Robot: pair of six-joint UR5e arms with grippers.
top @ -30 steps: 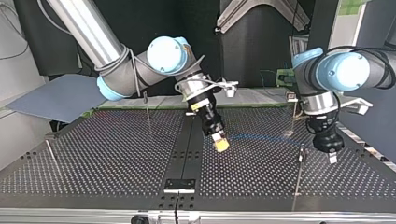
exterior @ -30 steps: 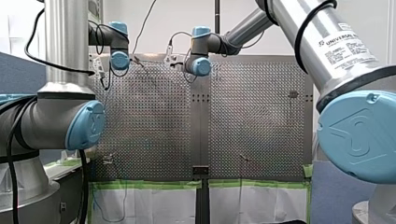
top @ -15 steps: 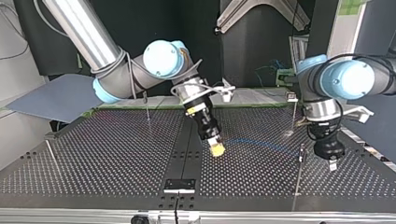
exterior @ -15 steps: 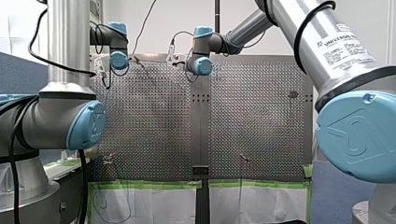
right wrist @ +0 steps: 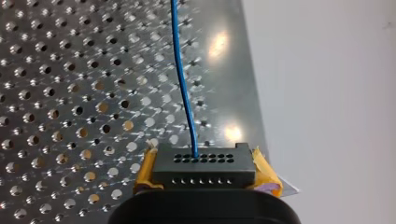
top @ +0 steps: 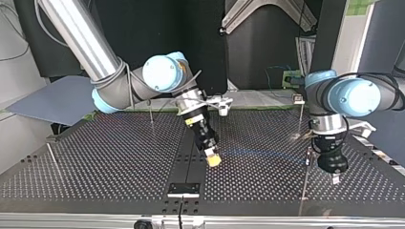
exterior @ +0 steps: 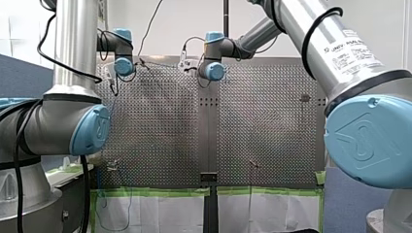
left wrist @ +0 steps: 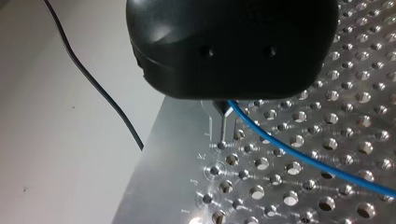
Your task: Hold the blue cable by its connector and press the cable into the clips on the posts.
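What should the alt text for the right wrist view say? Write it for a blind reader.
My right tool grips a black connector between yellow pads. A thin blue cable runs from the connector straight ahead over the perforated metal table, near its edge.

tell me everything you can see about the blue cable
The blue cable is a thin single strand, plastic-sheathed by its look. One end enters a black block connector with rows of holes, held by my right gripper between yellow pads. From there it runs nearly straight over the perforated table to my left gripper, vanishing under its black body. Whether it touches the table cannot be told.
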